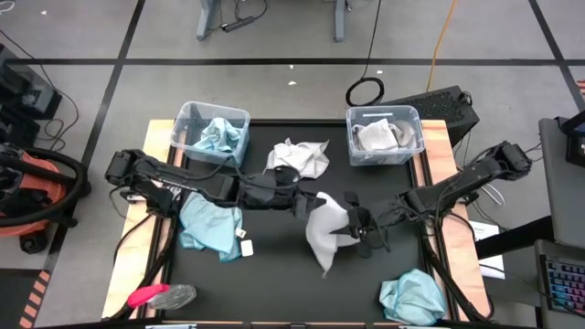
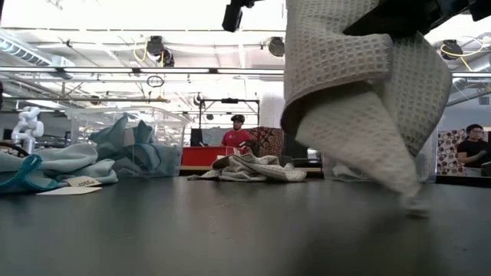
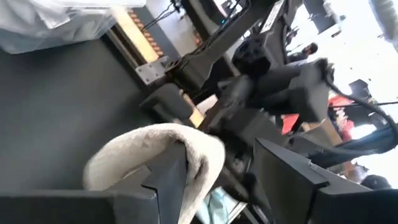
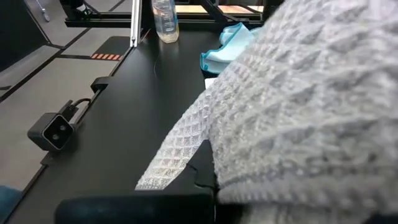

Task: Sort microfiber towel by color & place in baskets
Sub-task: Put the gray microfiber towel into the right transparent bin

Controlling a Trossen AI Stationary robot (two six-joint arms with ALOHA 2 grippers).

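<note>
Filling most of the frame close up: a pale grey-white waffle-weave towel [image 4: 298,106], hanging in folds, one narrow corner trailing down to touch the black counter [image 4: 124,118]. Beyond the hanging cloth, lying flat on the counter: a light teal-blue towel [image 4: 227,50]. Farther off, near the counter's far edge: a clear plastic bottle [image 4: 165,22], lying on its side. Off to one side, at the counter's edge: a small dark camera [image 4: 56,132] with a cable attached.
</note>
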